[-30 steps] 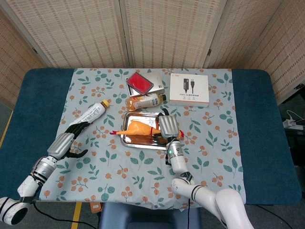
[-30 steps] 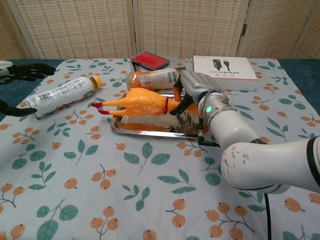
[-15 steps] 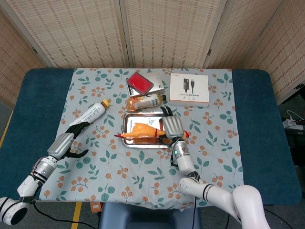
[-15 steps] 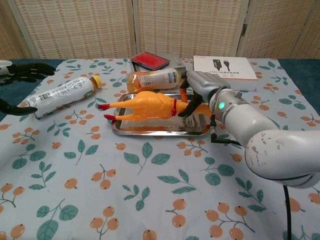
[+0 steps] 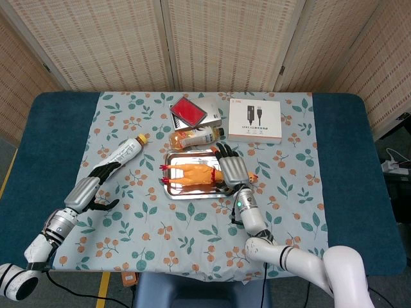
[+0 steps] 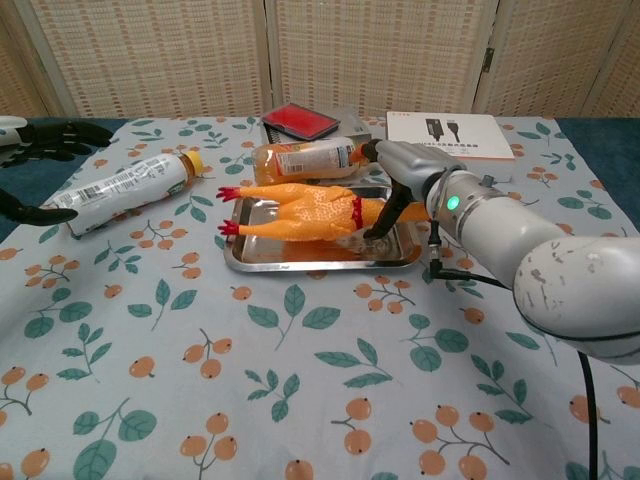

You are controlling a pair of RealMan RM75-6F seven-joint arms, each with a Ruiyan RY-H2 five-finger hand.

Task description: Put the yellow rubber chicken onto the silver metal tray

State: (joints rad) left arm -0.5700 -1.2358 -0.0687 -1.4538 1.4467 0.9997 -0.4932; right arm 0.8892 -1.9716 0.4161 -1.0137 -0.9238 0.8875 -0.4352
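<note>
The yellow rubber chicken lies on its side in the silver metal tray, red feet sticking out over the left rim. My right hand is at the tray's right end, fingers reaching down around the chicken's neck, whose head pokes out to the right of the hand. My left hand hovers far left above the cloth, fingers apart and holding nothing.
A white bottle with a yellow cap lies beside the left hand. An orange drink bottle lies just behind the tray. Further back are a red-topped case and a white cable box.
The right hand carried the chicken right and down; it now lies flat inside the tray instead of hanging over its left edge. The left hand stayed where it was.
</note>
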